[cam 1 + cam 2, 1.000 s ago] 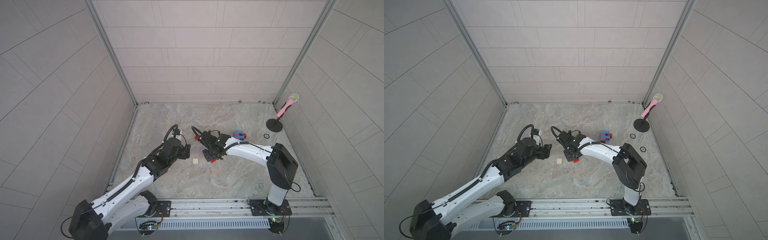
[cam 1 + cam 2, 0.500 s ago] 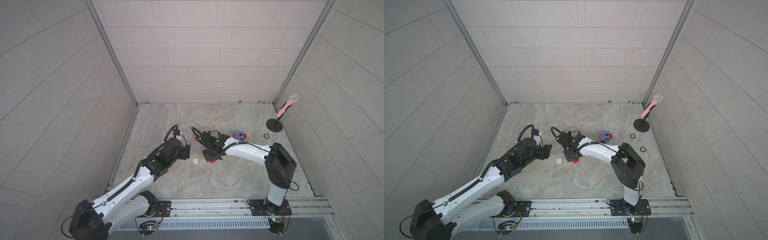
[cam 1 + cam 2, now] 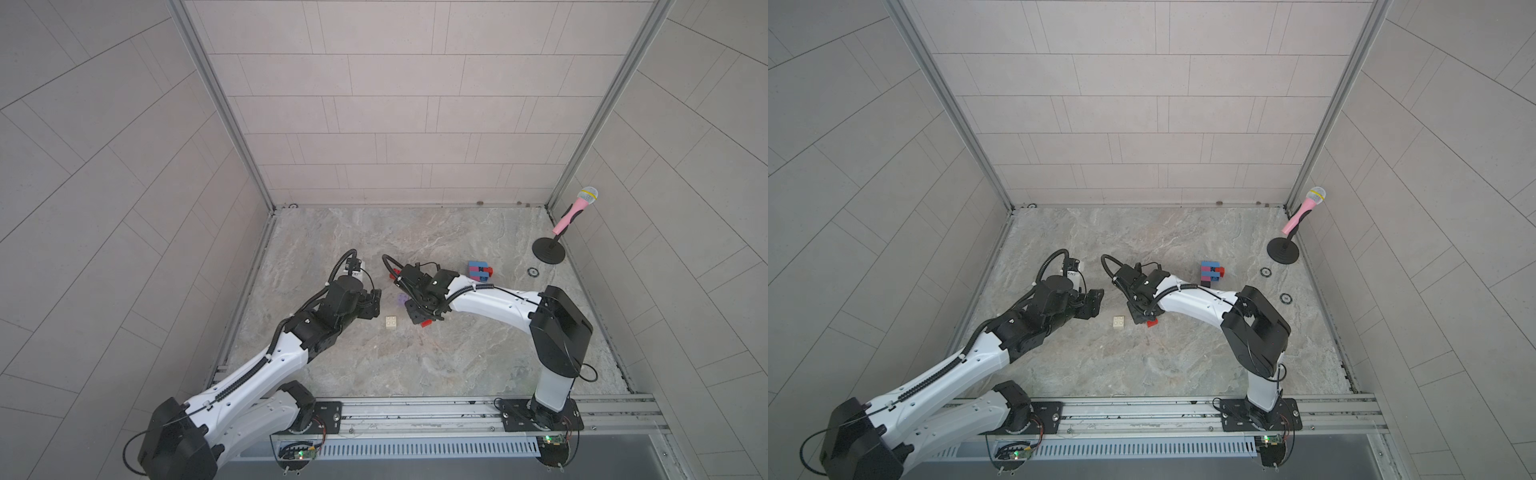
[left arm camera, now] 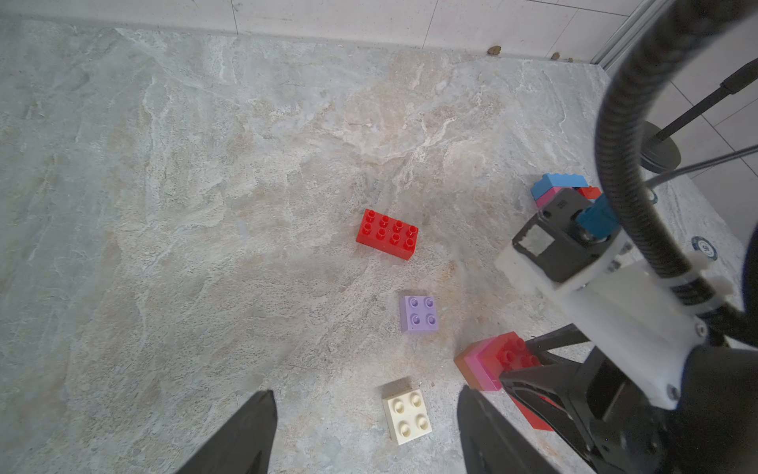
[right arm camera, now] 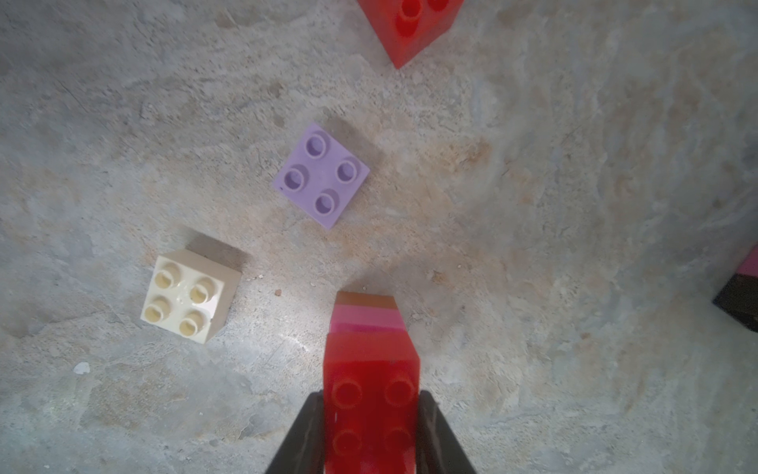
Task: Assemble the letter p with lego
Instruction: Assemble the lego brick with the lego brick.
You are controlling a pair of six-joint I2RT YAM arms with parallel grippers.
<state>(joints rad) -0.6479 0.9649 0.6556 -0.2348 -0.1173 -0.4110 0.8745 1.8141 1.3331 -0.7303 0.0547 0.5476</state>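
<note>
In the R gripper (image 5: 371, 396), near mid-table, sits a small lego stack (image 5: 371, 361): red brick on top, pink layer under it, orange-brown piece at the far end. The jaws are clamped tight on the red brick's two sides, w/ its studs facing the wrist cam. The stack sticks out past the tips, tilted down twd the marble table (image 5: 574, 205). Can't tell if the brown end touches the surface.

Straight ahead of those tips, apart from the stack, is the lilac brick (image 5: 321, 174): square, studs up, flat on the table. Off to one side and nearer the tips than the lilac is the cream brick (image 5: 186, 301), also square and studs up. Beyond the lilac lies the red oblong brick (image 4: 387, 234), flat, studs up.

L gripper (image 4: 365, 410): fingers spread wide, nothing held. In the left wrist view the cream brick shows in the gap btwn them, closer to the finger on the R-arm side, touching neither. In both top views it lies just off the L tips, btwn the two grippers.

Behind the R gripper, beside its forearm and well apart from the tips, is a built cluster (image 3: 478, 271) of blue, pink, red & black bricks. A pink mic on a black stand (image 3: 575, 210) is in the far corner, R-arm side, well away from both grippers.
</note>
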